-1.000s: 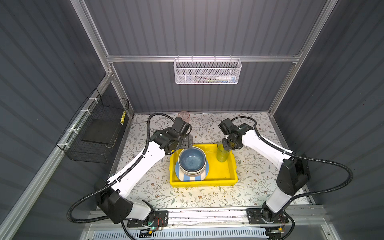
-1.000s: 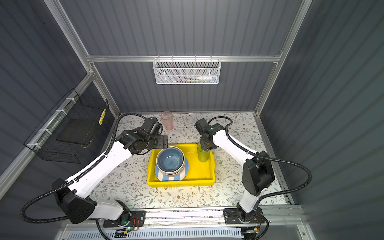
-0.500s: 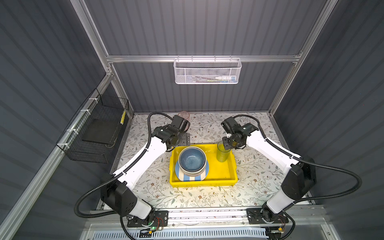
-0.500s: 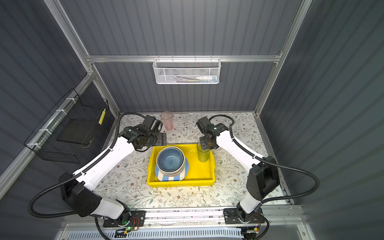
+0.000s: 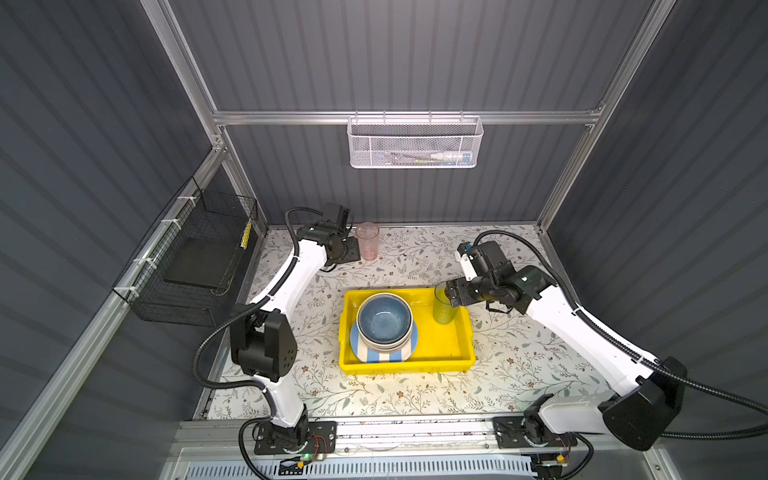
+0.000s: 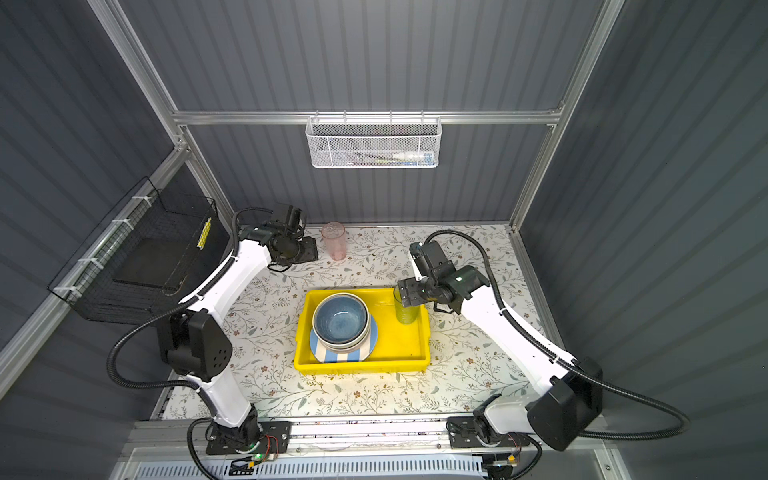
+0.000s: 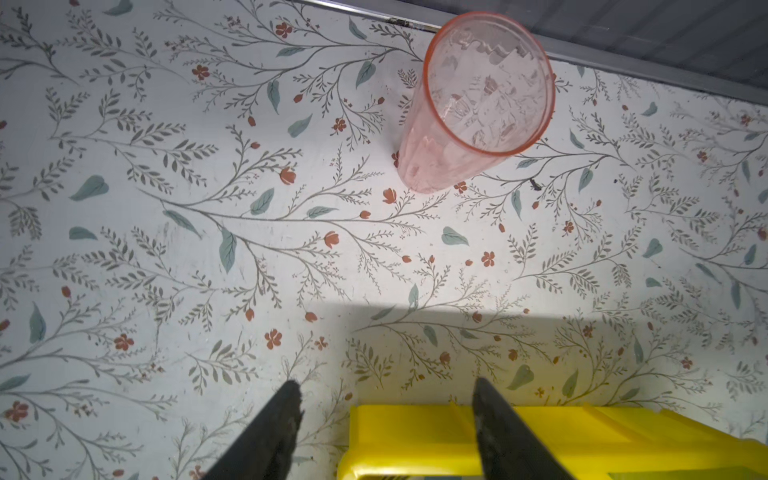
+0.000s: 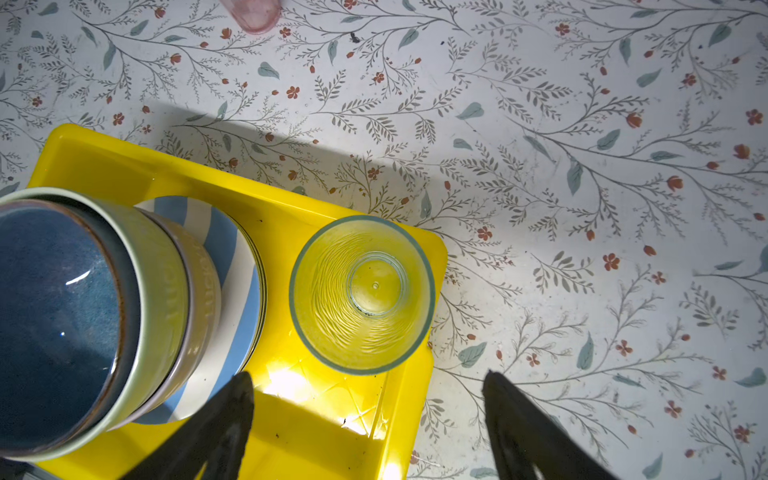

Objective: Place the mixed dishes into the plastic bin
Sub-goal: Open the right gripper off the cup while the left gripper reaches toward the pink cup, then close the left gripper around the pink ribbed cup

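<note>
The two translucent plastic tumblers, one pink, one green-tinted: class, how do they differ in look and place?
Colour: the pink translucent tumbler is rosy; the green-tinted translucent tumbler shows yellow through it.
Place: the pink one stands on the floral tabletop by the back wall; the green-tinted one stands inside the yellow plastic bin, at a far corner.
Shared: both upright, mouth up, empty.

Yellow bin [image 5: 407,368] with bowls [image 5: 384,320] and tumbler [image 5: 444,311]

Bare mat [image 5: 415,259] lies between pink tumbler [image 5: 367,243] and yellow bin [image 5: 407,366]; back wall [image 5: 415,199] hems the tumbler
</note>
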